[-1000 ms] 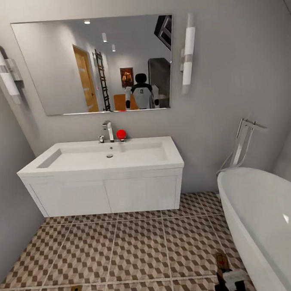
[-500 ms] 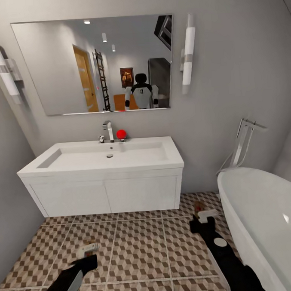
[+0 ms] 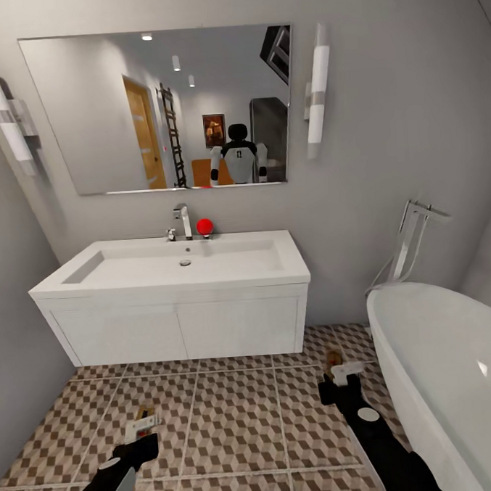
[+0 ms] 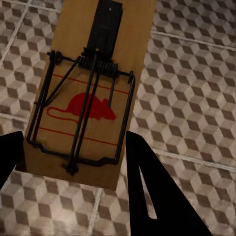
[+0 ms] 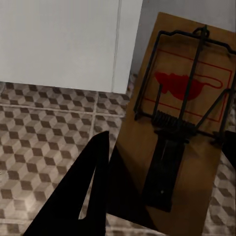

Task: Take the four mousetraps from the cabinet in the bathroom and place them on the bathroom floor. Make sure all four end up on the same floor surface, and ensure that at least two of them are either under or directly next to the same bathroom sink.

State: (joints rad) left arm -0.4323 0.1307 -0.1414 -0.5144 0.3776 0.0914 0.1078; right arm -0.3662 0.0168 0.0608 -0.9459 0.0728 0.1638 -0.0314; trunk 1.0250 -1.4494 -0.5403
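Each hand (left (image 3: 144, 424), right (image 3: 345, 370)) grips mousetrap (image 4: 83, 93) above bathroom floor (image 3: 234, 420).

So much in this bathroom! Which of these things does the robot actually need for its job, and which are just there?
Part of the job:
- mousetrap in the left gripper
- mousetrap in the right gripper
- bathroom sink
- bathroom floor

Just there:
- bathtub
- mirror
- red ball beside the tap
- wall lights
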